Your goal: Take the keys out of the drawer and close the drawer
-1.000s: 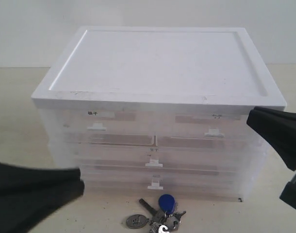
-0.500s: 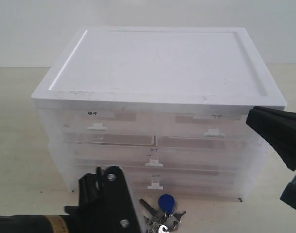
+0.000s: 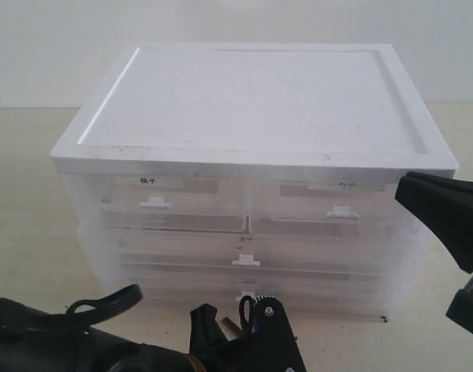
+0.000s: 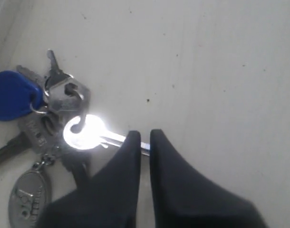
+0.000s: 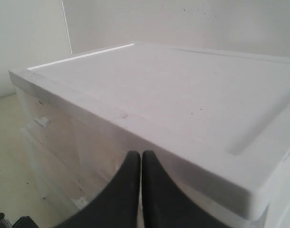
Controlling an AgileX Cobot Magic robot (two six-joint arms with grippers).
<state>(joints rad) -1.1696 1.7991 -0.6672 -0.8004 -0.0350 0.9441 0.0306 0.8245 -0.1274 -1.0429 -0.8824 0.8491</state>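
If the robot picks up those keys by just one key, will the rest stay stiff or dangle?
Probably dangle: the keys are joined only by a ring, along with a blue fob and an oval metal tag, so they would likely swing and clink. They look like smooth, shiny metal, so one thin key may slip.

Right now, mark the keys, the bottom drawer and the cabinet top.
keys [image 4: 64, 97], left wrist view, silver key head mid-bunch.
bottom drawer [image 3: 329, 293], exterior view, front panel, right half.
cabinet top [image 3: 252, 97], exterior view, centre of white lid.
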